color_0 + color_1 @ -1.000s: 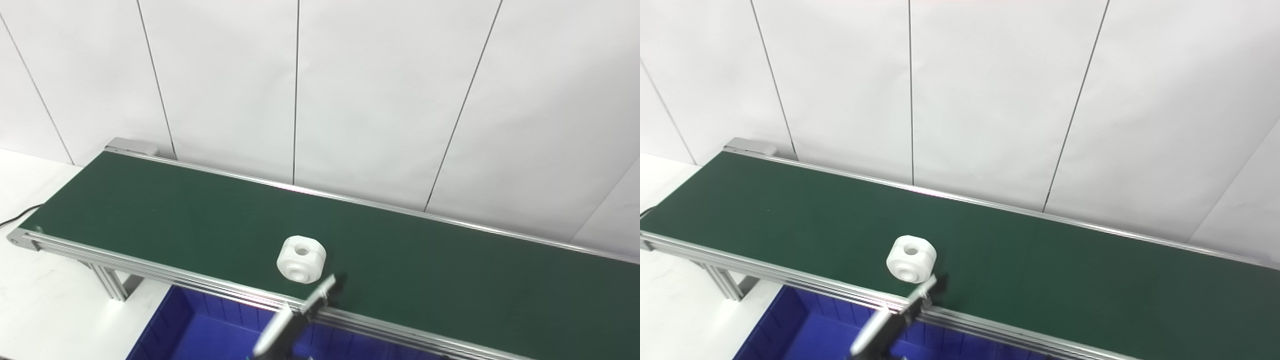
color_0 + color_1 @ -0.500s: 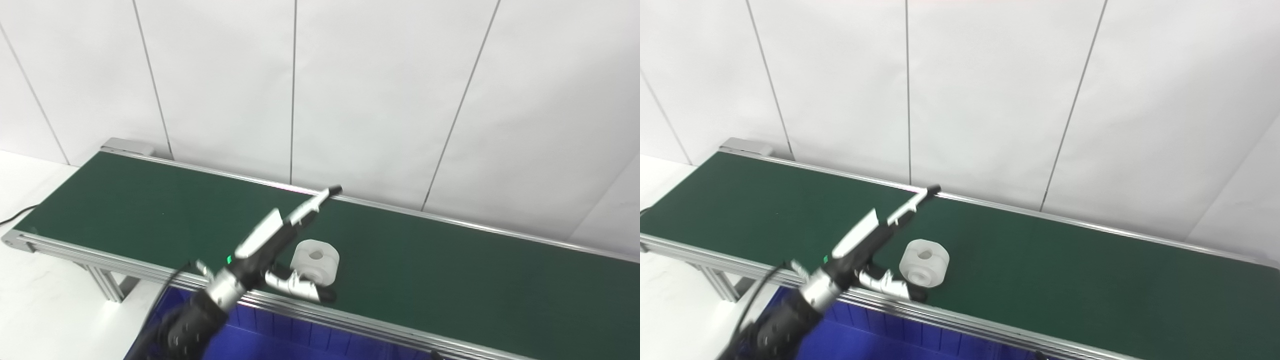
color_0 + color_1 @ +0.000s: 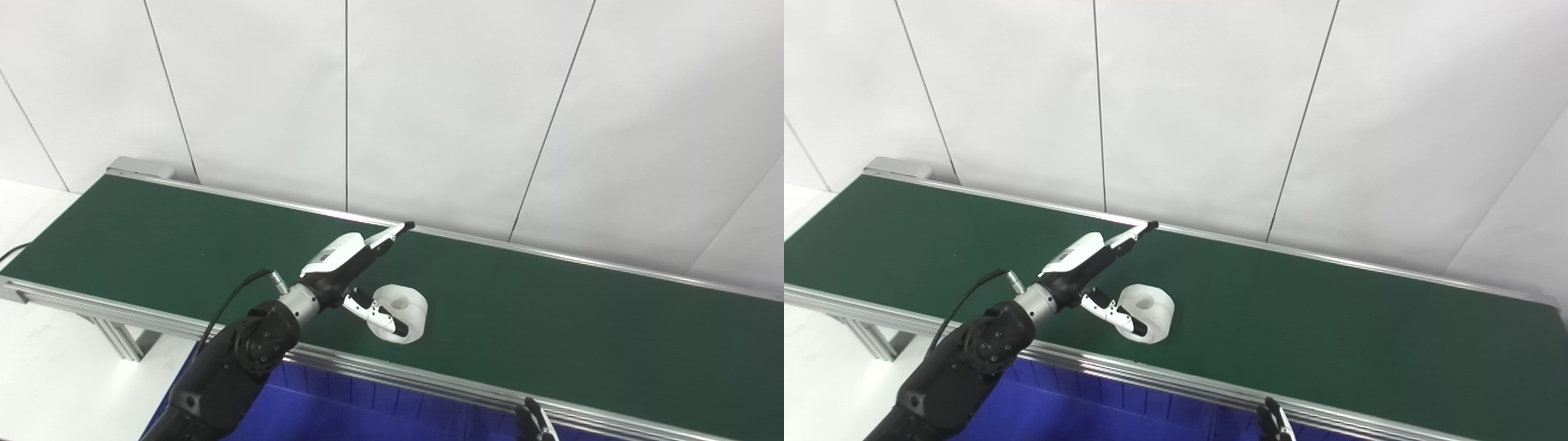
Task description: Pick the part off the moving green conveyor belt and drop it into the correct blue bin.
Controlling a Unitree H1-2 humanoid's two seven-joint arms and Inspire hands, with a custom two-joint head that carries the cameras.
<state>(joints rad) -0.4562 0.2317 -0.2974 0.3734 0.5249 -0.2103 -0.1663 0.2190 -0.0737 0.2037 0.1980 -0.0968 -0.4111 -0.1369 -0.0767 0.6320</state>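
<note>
White part (image 3: 401, 312) lies on the green conveyor belt (image 3: 551, 324), its near-left edge hidden by the left hand's thumb. Left hand (image 3: 355, 269) is spread wide, fingers extended above the part, gripping nothing. Right hand (image 3: 534, 424): only fingertips visible, state indeterminate. Blue bin (image 3: 343, 416) is cut off. Since half a second ago, the thumb has reached the part.

Wall (image 3: 441, 110): white panels split by thin dark seams, upright behind everything, well beyond the hand.
Table (image 3: 49, 380): white surface, at lower left of the hand.
Black cable (image 3: 11, 253): lies on the table at the far left edge, well apart from the hand.
</note>
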